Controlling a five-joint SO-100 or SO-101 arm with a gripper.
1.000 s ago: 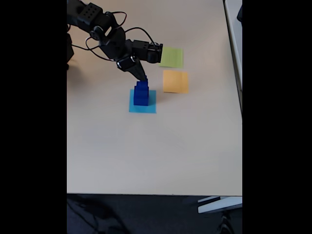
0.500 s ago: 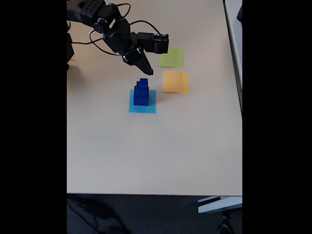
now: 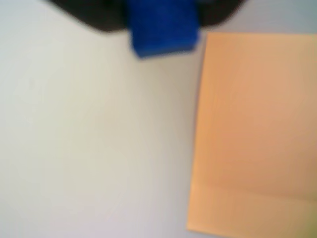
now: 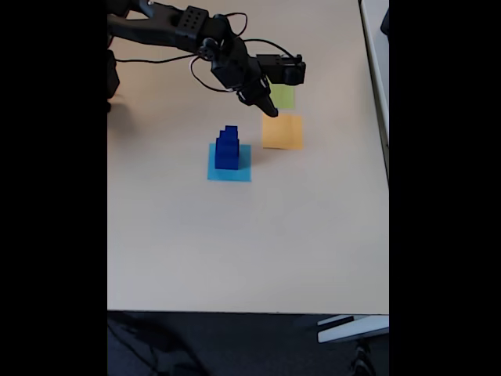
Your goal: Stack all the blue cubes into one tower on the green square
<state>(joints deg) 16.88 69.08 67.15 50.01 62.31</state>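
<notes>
In the wrist view a small dark blue cube (image 3: 162, 30) sits at the top edge between the dark jaws of my gripper (image 3: 161, 12), which is shut on it. In the fixed view my gripper (image 4: 270, 110) hangs over the table at the far left corner of the orange square. The stepped tower (image 4: 227, 147) of the other blue cubes stands on the light blue square (image 4: 241, 172), left of and nearer than the gripper. The green square (image 4: 286, 97) lies just beyond the gripper, partly hidden by the arm.
The orange square (image 4: 283, 131) (image 3: 257, 129) lies flat between the green square and the near part of the table. The arm's base and cables (image 4: 156, 47) take up the far left corner. The table's right edge (image 4: 387, 172) is close to the squares.
The gripper has moved off the top of the tower and swung right, from above the light blue square to the orange square's far corner. The tower has stayed put.
</notes>
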